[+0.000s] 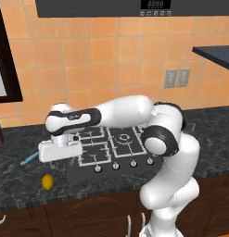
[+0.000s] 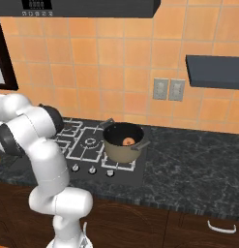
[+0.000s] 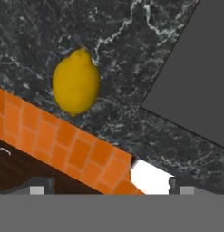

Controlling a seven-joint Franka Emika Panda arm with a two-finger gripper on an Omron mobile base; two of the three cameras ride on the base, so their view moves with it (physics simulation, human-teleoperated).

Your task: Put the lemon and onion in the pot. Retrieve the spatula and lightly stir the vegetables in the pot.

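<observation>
The yellow lemon lies on the dark counter near its front edge, left of the stove; it shows large in the hand view. My gripper hangs above and a little behind it, open and empty, its fingertips set wide apart. The tan pot stands on the stove's right burner with the orange-brown onion inside. The light-blue spatula lies on the counter left of my hand.
The stove with its row of knobs takes up the counter's middle, and its grey edge shows right of the lemon. A tiled wall stands behind. A dark shelf juts out at the right.
</observation>
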